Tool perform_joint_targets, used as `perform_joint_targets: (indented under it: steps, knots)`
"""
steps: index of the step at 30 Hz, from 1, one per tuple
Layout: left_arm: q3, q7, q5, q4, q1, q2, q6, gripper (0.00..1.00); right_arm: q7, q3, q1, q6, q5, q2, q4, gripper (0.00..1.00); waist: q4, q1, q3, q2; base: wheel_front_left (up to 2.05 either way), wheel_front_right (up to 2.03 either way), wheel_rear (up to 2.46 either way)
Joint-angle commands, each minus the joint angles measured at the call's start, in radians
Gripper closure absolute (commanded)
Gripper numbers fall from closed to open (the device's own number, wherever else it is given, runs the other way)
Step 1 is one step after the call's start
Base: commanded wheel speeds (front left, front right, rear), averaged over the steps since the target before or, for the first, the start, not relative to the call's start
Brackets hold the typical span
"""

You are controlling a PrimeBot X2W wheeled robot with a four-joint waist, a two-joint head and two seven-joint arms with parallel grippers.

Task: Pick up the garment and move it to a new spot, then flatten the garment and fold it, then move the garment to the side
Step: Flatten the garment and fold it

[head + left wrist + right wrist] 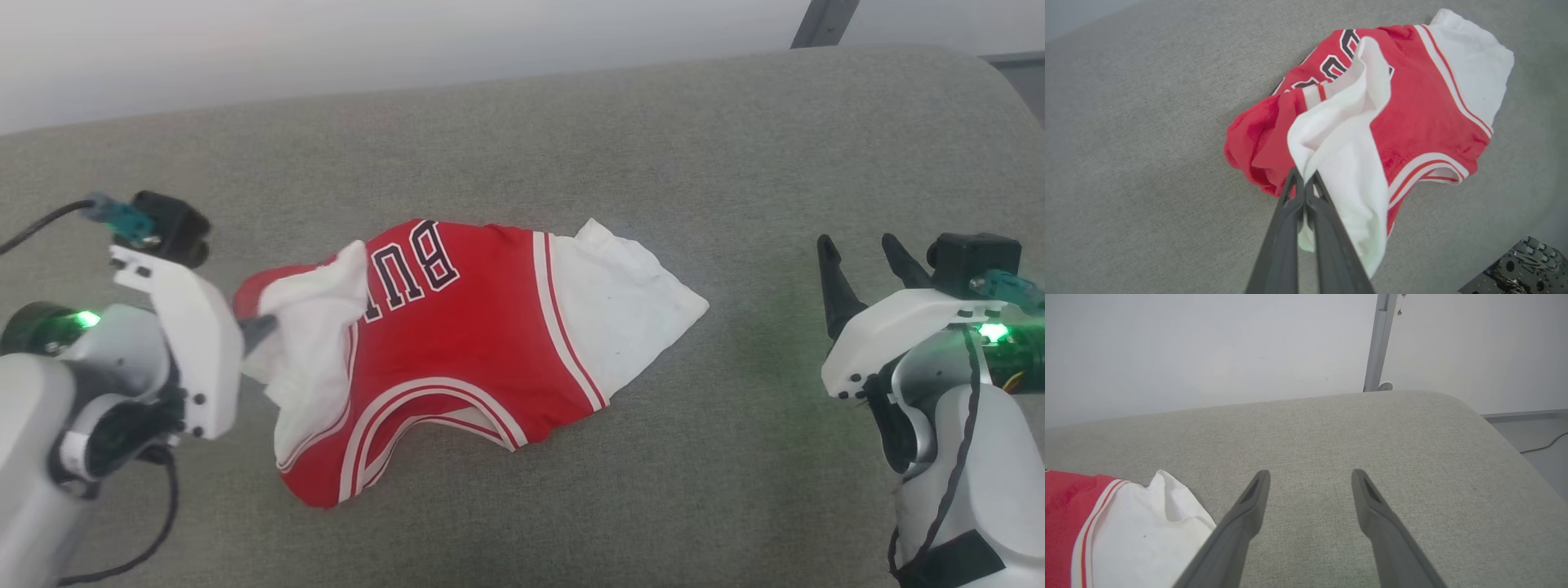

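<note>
Left claw (260,327), at the left of the head view, is pinching shut on a fold of white sleeve at the left edge of the shirt (465,343). In the left wrist view its two dark fingers (1282,245) are pressing together with white cloth caught between the tips.

The shirt is lying crumpled in the middle of a grey fabric cushion (571,131). It is a red jersey with white short sleeves. Bands of red-and-white striping are running along the sleeve seams and around a curved opening at the near edge. Black letters with white outlines, reading "BU", are showing near the far edge, and the rest is hiding under the bunched sleeve. The other white sleeve is spreading flat toward the right, coming to a point.

Right claw (857,245) is hovering at the right side with its fingers spread wide and nothing between them, above bare cushion and well apart from the shirt.
</note>
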State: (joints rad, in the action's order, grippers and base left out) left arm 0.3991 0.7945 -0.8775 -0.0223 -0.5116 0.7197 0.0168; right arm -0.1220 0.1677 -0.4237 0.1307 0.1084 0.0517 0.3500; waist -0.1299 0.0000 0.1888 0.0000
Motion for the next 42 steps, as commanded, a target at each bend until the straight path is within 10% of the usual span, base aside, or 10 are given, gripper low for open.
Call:
perform_joint_targets:
  steps: [1,14,21,26,27,42]
  knots:
    - [-0.012,0.001,-0.003,0.009,0.011,0.009,0.012,1.00,0.003,0.000,0.009,0.000,0.001,-0.002,-0.004,0.00,0.001,0.0000,0.001,0.0000,0.00,0.00,0.00]
    - [-0.209,-0.075,-0.112,-0.036,0.204,0.074,0.149,1.00,-0.008,0.007,0.017,0.000,0.000,-0.002,-0.016,0.00,0.010,0.0000,0.013,0.0000,0.00,0.00,0.00]
    - [-0.253,-0.131,-0.171,-0.249,0.244,0.033,0.121,1.00,-0.019,0.001,0.014,0.000,0.002,-0.002,-0.012,0.00,0.016,0.0000,0.020,0.0000,0.00,0.00,0.00]
    - [-0.245,-0.161,-0.185,-0.393,0.201,-0.008,0.074,0.57,-0.025,-0.010,0.009,0.000,-0.005,-0.002,-0.010,0.00,0.022,0.0000,0.018,0.0000,0.00,0.00,0.00]
    - [-0.245,-0.168,-0.187,-0.418,0.190,-0.016,0.070,0.00,-0.026,-0.013,0.009,0.000,-0.006,-0.002,-0.010,0.00,0.024,0.0000,0.015,0.0000,0.00,0.00,0.00]
    - [-0.232,-0.361,-0.122,-0.520,0.096,-0.061,-0.025,0.00,-0.106,-0.140,0.026,0.000,0.013,-0.002,-0.006,0.00,0.130,0.0000,-0.052,0.0000,0.00,0.00,0.00]
